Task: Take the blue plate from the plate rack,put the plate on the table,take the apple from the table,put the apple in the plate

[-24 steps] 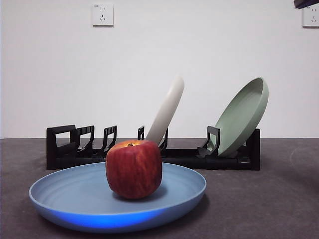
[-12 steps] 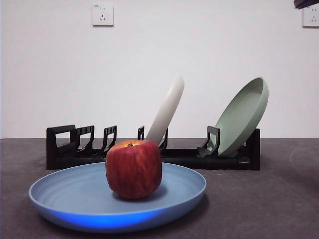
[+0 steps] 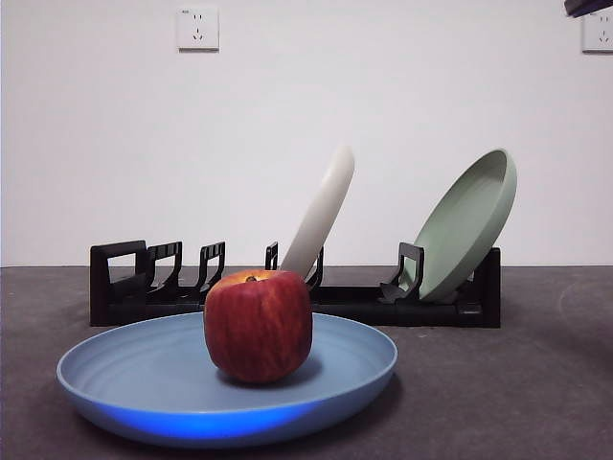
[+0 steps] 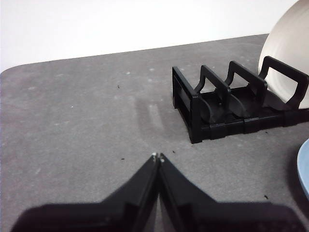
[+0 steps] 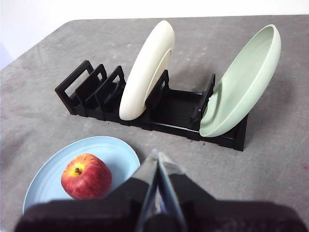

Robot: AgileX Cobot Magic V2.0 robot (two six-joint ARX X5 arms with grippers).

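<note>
On blue plate (image 3: 124, 379): apple (image 3: 258, 325) upright; plate flat on table (image 3: 498, 383).

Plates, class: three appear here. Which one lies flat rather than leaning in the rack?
The blue plate, flat on the table with the apple in it; the cream plate and green plate lean in the rack.

No readable text, label, brand, number or sign shows in any of the views. The apple (image 3: 258, 326), the blue plate (image 3: 144, 374) and the plate rack (image 3: 124, 283) carry no lettering, and neither does the table (image 4: 87, 111).
</note>
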